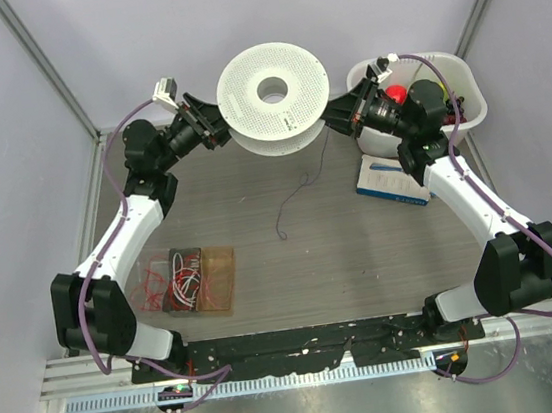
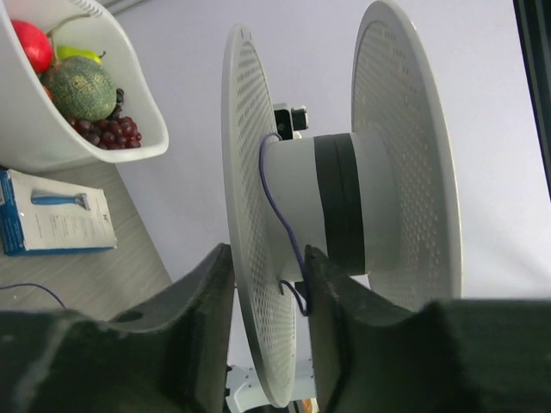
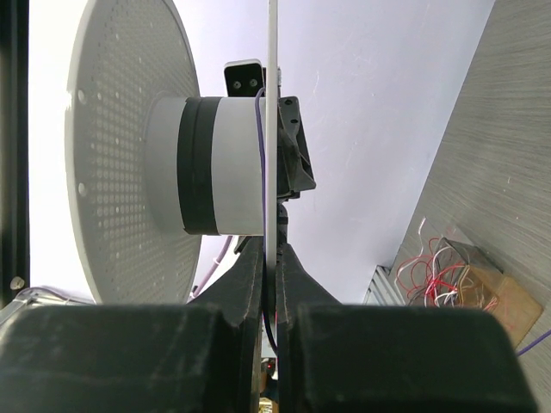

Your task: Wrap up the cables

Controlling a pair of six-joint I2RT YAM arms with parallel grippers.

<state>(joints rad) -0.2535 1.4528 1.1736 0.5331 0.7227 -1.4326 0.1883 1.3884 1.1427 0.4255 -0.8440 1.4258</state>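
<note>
The round white perforated spool [image 1: 272, 91] is held up off the table between both grippers. My right gripper [image 1: 338, 118] is shut on the rim of one flange [image 3: 271, 129], with the thin dark cable [image 3: 261, 163] running down between its jaws. My left gripper [image 1: 218, 130] is open and straddles the same flange [image 2: 250, 172], with a gap on each side. The cable [image 2: 280, 206] crosses the white hub beside a dark band [image 2: 337, 202] and passes my left gripper's right fingertip [image 2: 320, 275]. Its loose end [image 1: 293, 196] hangs to the table.
A white basket of fruit [image 1: 471, 92] stands at the back right, with a blue-and-white box [image 1: 392, 180] in front of it. A clear tray of red and white wires [image 1: 189, 281] lies front left. Metal frame posts stand at both back corners.
</note>
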